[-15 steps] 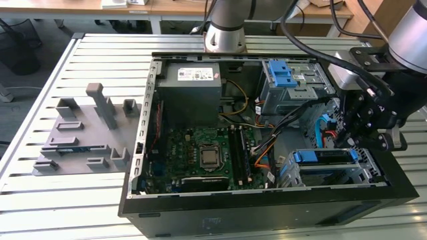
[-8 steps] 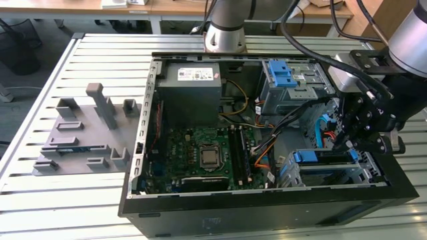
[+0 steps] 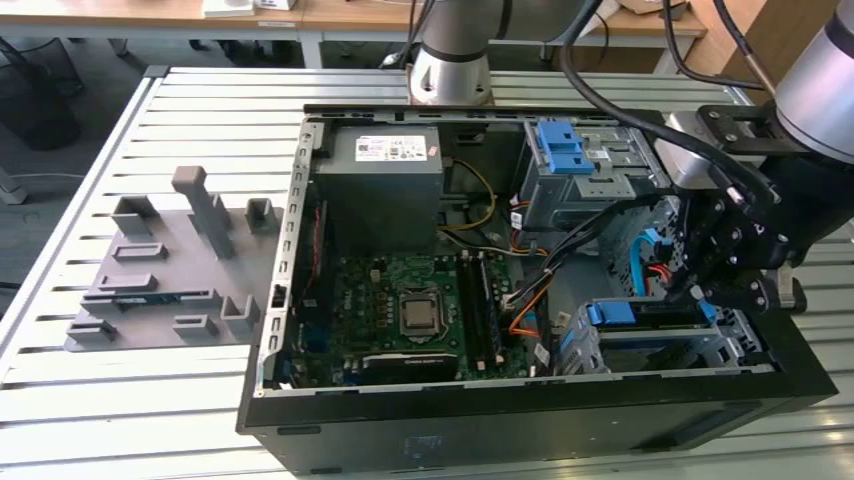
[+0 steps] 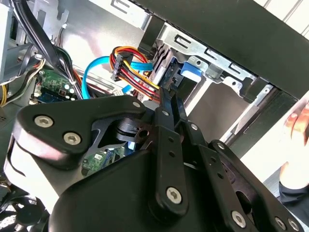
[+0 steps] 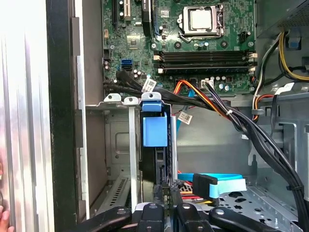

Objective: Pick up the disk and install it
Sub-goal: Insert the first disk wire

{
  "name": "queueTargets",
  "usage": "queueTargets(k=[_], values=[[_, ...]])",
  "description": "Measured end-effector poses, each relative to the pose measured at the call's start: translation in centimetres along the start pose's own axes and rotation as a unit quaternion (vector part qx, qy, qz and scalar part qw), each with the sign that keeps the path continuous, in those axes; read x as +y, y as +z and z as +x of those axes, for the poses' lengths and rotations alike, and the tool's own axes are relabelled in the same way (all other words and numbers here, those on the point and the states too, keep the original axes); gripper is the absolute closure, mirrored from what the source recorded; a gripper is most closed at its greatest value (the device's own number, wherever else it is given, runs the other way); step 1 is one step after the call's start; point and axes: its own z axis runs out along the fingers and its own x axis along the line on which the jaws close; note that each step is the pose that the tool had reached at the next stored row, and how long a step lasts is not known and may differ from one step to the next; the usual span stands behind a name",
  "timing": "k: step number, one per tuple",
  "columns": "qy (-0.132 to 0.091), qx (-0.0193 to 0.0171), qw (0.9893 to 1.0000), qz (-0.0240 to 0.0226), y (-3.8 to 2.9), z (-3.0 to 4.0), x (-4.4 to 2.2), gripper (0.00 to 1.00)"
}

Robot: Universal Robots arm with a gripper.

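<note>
The disk [image 5: 155, 166] stands on edge in a slot of the lower metal drive cage [image 5: 118, 145]. Its dark narrow side faces me, and a blue plastic tab [image 5: 154, 128] sits at its far end. In the exterior view this disk [image 3: 661, 316] lies inside the cage at the case's corner on the exterior view's right. My gripper [image 5: 164, 192] is shut, with its fingertips pressed together right at the disk's near edge and nothing between them. In the second wrist view the gripper [image 4: 168, 92] points into the cage.
An open computer case [image 3: 287, 300] holds a motherboard [image 3: 414, 300], a power supply [image 3: 380, 170], and an upper cage with a blue latch [image 3: 567, 150]. Cable bundles [image 5: 227, 113] and a blue cable [image 5: 224, 182] run beside the slot. A grey fixture [image 3: 174, 270] sits outside the case. A person's hand [image 4: 299, 123] is close by.
</note>
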Motion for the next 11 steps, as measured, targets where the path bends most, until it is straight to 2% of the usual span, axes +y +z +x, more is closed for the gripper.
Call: queueTargets(k=[11], values=[[0.0,-0.0002,1.0,-0.0006,0.36,-0.01,-0.06,0.83]])
